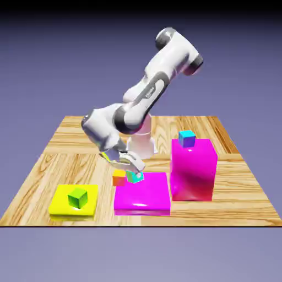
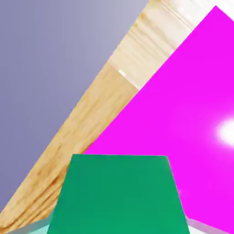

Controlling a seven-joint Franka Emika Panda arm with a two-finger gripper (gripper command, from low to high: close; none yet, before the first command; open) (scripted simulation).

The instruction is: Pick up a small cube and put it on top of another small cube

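Observation:
The small teal cube (image 1: 134, 177) sits between the fingers of my gripper (image 1: 134, 175), just over the back left corner of the low magenta slab (image 1: 142, 193). In the hand view the teal cube (image 2: 118, 194) fills the bottom middle and hides the fingertips, with the magenta slab (image 2: 183, 119) beyond it. The jaws are shut on the cube. The other small cube (image 1: 187, 139), light-blue on top with purple sides, rests on the tall magenta block (image 1: 193, 168) toward the exterior view's right.
An orange-and-yellow cube (image 1: 119, 177) stands right beside the gripper on its left in the exterior view. A bright green cube (image 1: 77, 197) sits on a yellow slab (image 1: 73, 200) at the front left. The wooden table (image 1: 49, 160) ends close in front of the slabs' front edges.

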